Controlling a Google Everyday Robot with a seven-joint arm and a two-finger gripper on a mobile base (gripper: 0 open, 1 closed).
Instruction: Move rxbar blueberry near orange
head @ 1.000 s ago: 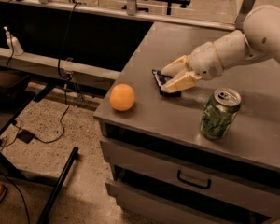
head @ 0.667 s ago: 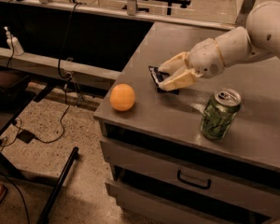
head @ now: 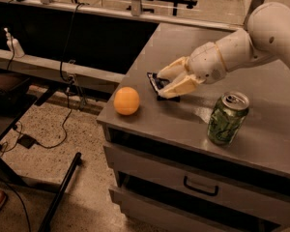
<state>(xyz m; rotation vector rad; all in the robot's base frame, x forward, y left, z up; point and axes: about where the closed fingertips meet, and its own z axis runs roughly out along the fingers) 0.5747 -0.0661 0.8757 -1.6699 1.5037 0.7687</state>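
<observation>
So the gripper [head: 163, 86] sits around the middle of the frame, both cream fingers [head: 181, 87] pinched on the rxbar blueberry [head: 155, 82], whose dark wrapper pokes out on the left side, tilted. The orange [head: 126, 101] is just left of it and a bit lower, near the front left corner of the grey cabinet top [head: 183, 124], not touching the bar. A green can [head: 227, 118] stands upright at lower right, well apart from both. The white arm [head: 241, 50] comes in from the upper right.

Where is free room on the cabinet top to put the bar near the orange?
A narrow bare strip lies between the orange and the gripper, which grips the rxbar blueberry. Wider room: between gripper and green can, and the cabinet top behind the arm. Crowded: the orange's corner.
</observation>
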